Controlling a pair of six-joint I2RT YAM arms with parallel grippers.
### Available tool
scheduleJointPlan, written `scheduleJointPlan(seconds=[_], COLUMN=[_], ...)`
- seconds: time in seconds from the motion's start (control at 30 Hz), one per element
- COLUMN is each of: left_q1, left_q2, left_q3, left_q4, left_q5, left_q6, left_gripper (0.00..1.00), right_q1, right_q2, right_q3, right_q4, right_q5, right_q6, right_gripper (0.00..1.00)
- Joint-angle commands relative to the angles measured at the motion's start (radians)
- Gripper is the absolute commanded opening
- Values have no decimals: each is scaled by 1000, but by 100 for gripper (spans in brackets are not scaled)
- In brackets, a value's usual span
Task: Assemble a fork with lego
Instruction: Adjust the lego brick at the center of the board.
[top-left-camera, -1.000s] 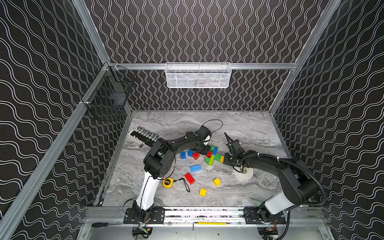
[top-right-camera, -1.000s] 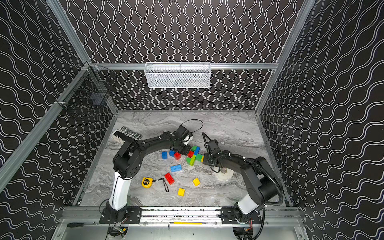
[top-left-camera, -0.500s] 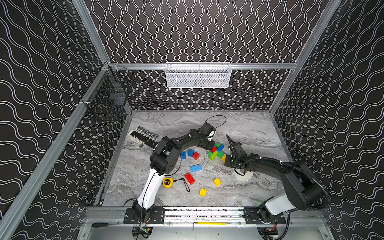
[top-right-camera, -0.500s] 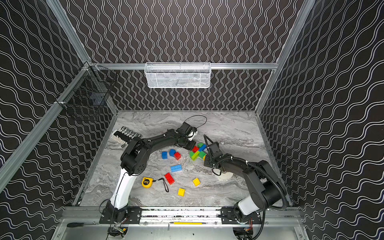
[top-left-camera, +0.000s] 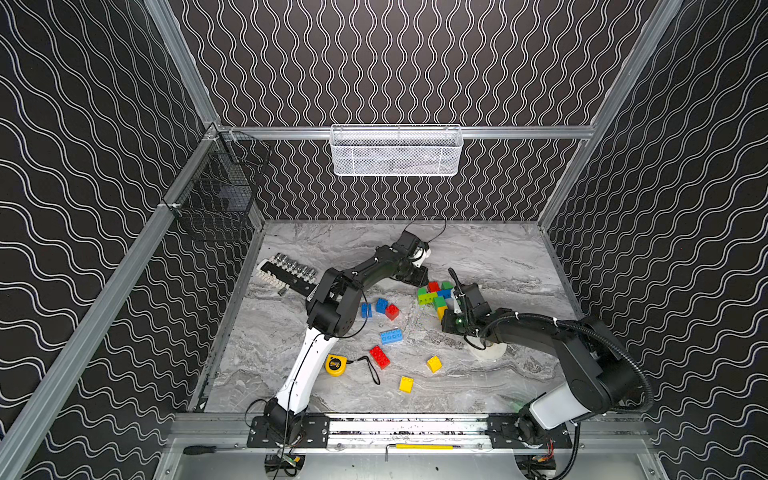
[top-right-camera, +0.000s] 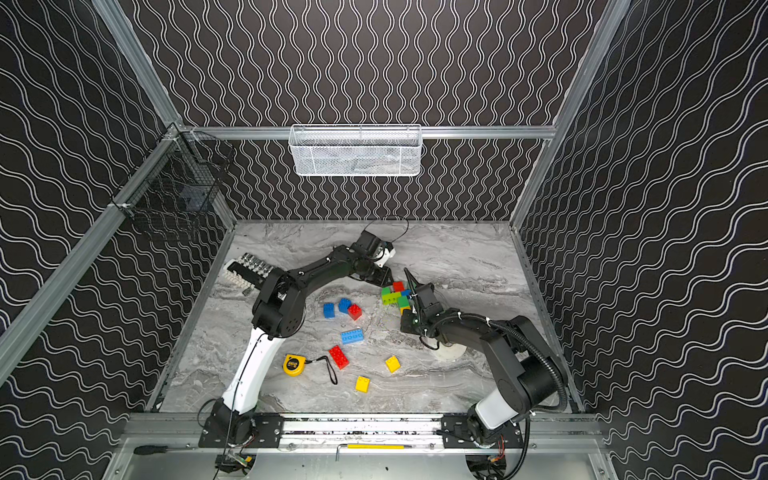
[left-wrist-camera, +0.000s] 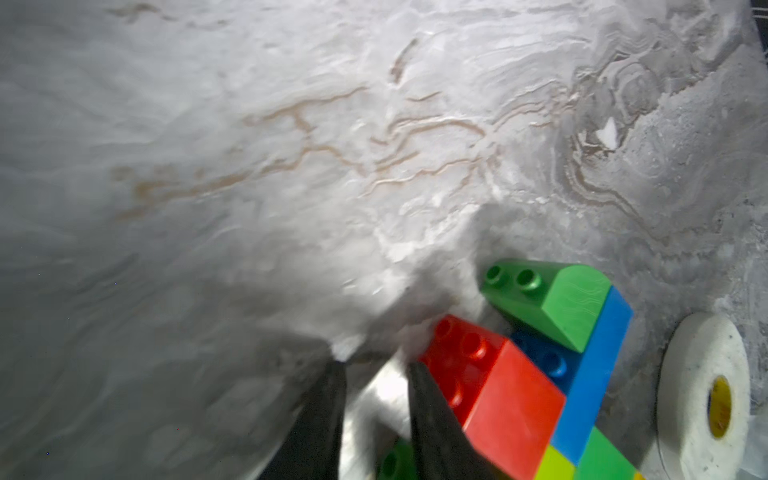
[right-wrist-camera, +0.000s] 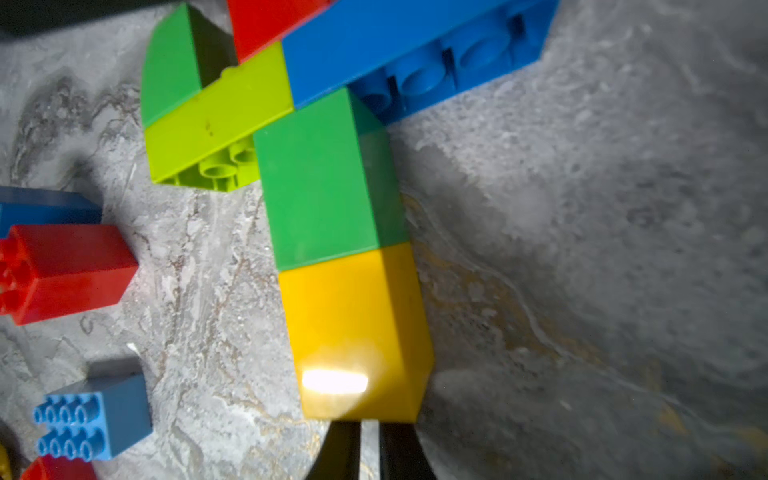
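Opening since prev: L tool (left-wrist-camera: 374, 365) beside lego assy (left-wrist-camera: 513, 399).

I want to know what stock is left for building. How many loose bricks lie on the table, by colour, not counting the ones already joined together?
Blue bricks: 3
Red bricks: 2
Yellow bricks: 2
Total: 7
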Motion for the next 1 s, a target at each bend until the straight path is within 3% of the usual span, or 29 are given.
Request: scheduleJointPlan(seconds=[0.0,0.13,0.33,0.47,0.63,0.77,0.97], left_q1=[23,45,48,48,48,50,115], left_q2=[1,-92,-404,-636,-892,-1064,-1290], left_q3=[53,12,-328,-610,-909,-1097,-1320], left_q4=[-114,-84,94,220,334,389,465], left_q5=[-40,-126,-277,-318,-338,-333,-332], left_q6=[-20,-47,-105,-160,-221,-275,-335], left_gripper=[40,51,60,61,63,63,64], right_q1=[1,1,1,4,27,96,224], right_q2=[20,60,169,186,29,-67,59], right_q3=[9,33,133,173,62,13,242], right_q4=[-1,12,52,100,225,277,92], right_q5=[22,32,54,68,83,27,-38], right_q6=[-37,-72,-109,-144,-191,-316,-488], right_gripper=[13,13,16,27,45,58,64])
